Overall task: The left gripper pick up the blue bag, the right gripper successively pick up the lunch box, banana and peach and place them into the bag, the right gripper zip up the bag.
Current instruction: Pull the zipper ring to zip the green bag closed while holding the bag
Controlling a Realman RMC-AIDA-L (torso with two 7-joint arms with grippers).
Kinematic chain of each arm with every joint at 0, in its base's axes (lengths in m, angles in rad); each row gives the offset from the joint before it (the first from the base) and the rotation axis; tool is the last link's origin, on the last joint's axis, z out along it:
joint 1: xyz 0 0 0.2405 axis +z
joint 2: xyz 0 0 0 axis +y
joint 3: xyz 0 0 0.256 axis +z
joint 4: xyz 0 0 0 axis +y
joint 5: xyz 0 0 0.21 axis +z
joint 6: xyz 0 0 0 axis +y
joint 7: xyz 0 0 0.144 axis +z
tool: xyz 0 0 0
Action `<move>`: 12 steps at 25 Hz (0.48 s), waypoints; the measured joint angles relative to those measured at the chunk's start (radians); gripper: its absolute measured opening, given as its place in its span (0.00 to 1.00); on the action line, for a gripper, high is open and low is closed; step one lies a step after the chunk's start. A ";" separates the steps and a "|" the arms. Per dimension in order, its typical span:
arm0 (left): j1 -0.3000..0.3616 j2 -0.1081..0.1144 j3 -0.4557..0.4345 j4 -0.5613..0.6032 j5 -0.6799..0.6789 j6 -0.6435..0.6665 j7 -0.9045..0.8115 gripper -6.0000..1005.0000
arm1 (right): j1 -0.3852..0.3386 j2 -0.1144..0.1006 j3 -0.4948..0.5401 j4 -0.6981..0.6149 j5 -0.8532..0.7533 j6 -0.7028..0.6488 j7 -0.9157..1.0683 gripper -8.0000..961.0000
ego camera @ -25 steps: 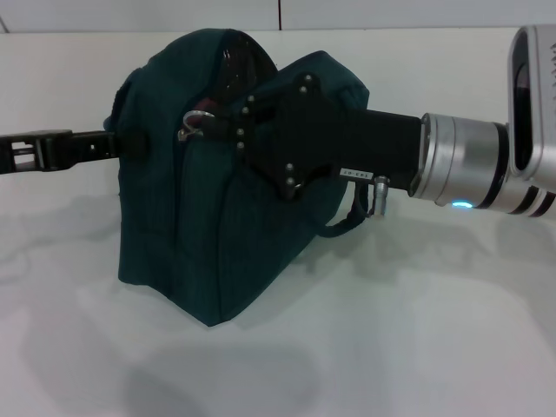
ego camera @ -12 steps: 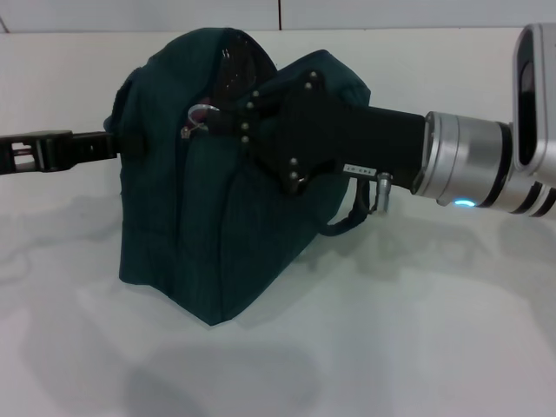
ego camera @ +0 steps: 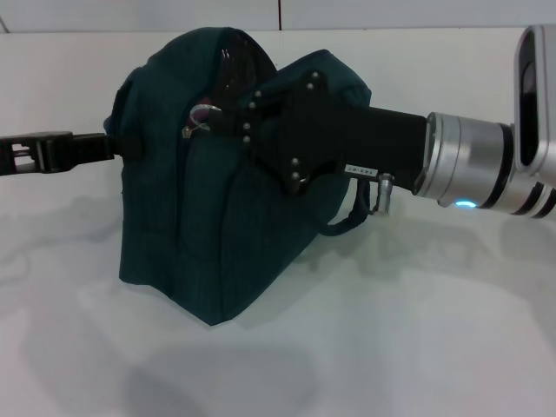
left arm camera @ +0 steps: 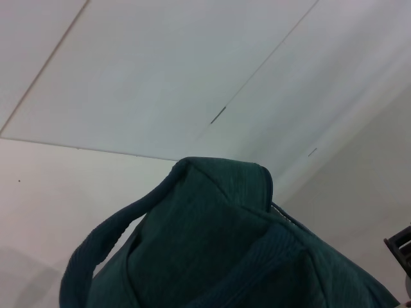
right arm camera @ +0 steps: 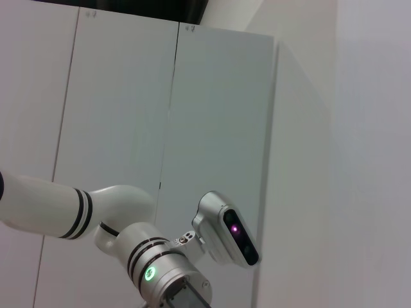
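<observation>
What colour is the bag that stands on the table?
Dark teal-blue; the blue bag shows best in the head view.

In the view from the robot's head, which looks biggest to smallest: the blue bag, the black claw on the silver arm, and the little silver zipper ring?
1. The blue bag, the largest by far.
2. The right gripper, the black claw lying across the bag's upper side; it may sit nearer the camera, so it could look oversized.
3. The zipper ring, clearly the smallest, right at the claw's tip.
</observation>
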 joint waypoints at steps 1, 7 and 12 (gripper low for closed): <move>0.000 0.000 0.000 0.000 0.000 0.000 0.000 0.16 | 0.000 0.000 0.000 0.000 0.000 0.000 0.000 0.06; 0.001 0.000 0.000 0.000 -0.002 0.000 0.000 0.12 | -0.004 0.000 0.000 0.000 0.000 -0.002 0.000 0.07; 0.002 0.000 0.000 0.000 -0.004 0.000 0.000 0.11 | -0.008 0.000 0.000 0.000 0.002 -0.002 0.000 0.07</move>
